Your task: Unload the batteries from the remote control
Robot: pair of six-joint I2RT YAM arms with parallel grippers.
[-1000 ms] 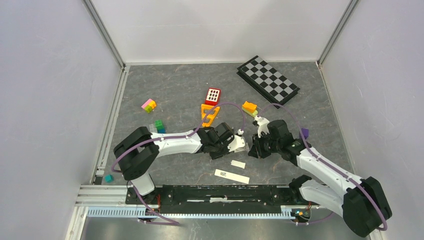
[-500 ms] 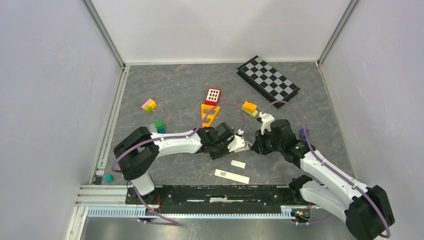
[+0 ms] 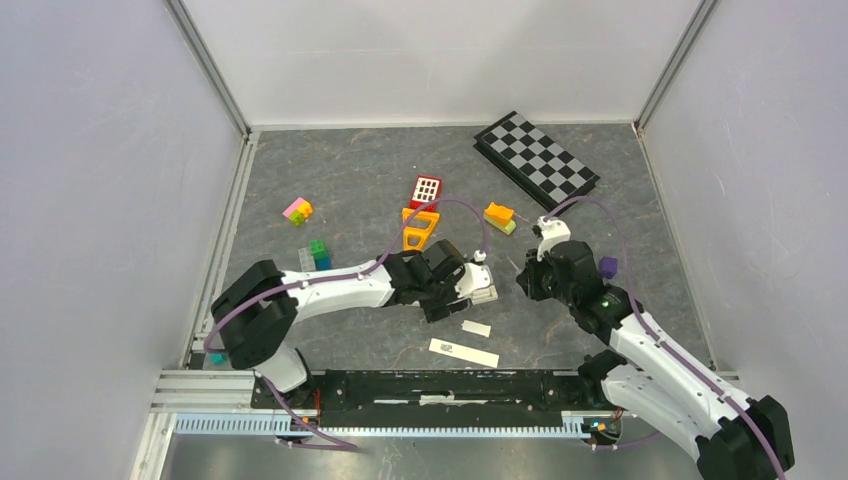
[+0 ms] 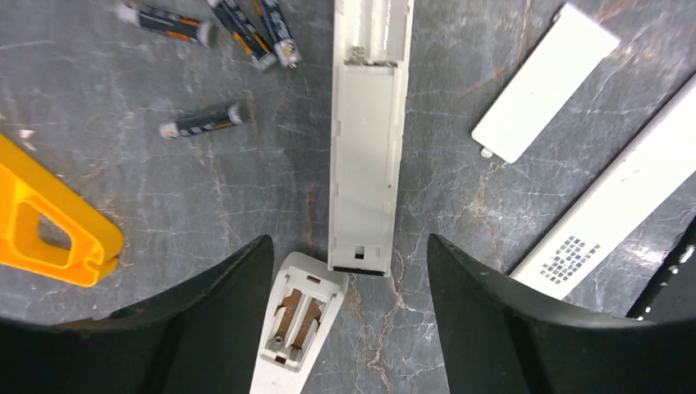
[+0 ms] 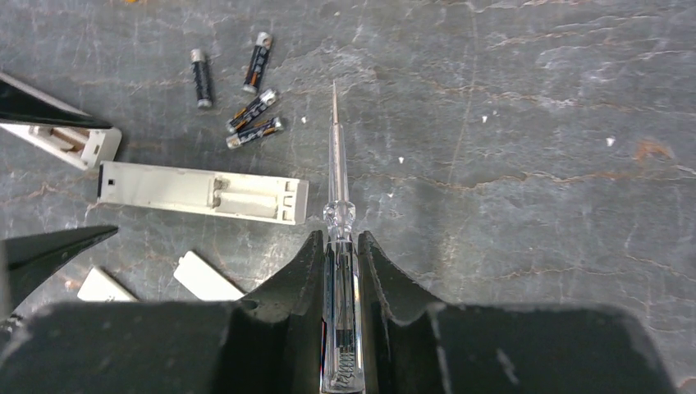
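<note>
Several batteries [image 4: 201,121] lie loose on the table, behind a long white remote [image 4: 368,139] whose compartment is open and empty. They also show in the right wrist view [image 5: 250,111], beyond that remote [image 5: 201,190]. A smaller white remote [image 4: 295,320], its compartment open and empty too, lies between the jaws of my left gripper [image 4: 349,246], which is open and hovers over both. My right gripper [image 5: 338,238] is shut on a screwdriver [image 5: 337,164] with a clear handle, its tip pointing at bare table right of the batteries. In the top view the left gripper [image 3: 472,284] and right gripper [image 3: 528,280] are close together.
A white battery cover [image 4: 542,82] and a third white remote [image 4: 624,197] lie in front. A yellow triangle [image 3: 418,228], red block [image 3: 425,190], orange block [image 3: 499,216], purple piece [image 3: 606,266] and checkerboard [image 3: 536,160] lie further back. Green [image 3: 318,250] and pink [image 3: 297,210] blocks sit to the left.
My right gripper has pulled back to the right and farther away from the remotes, still holding the screwdriver. The left arm has shifted slightly over the remotes.
</note>
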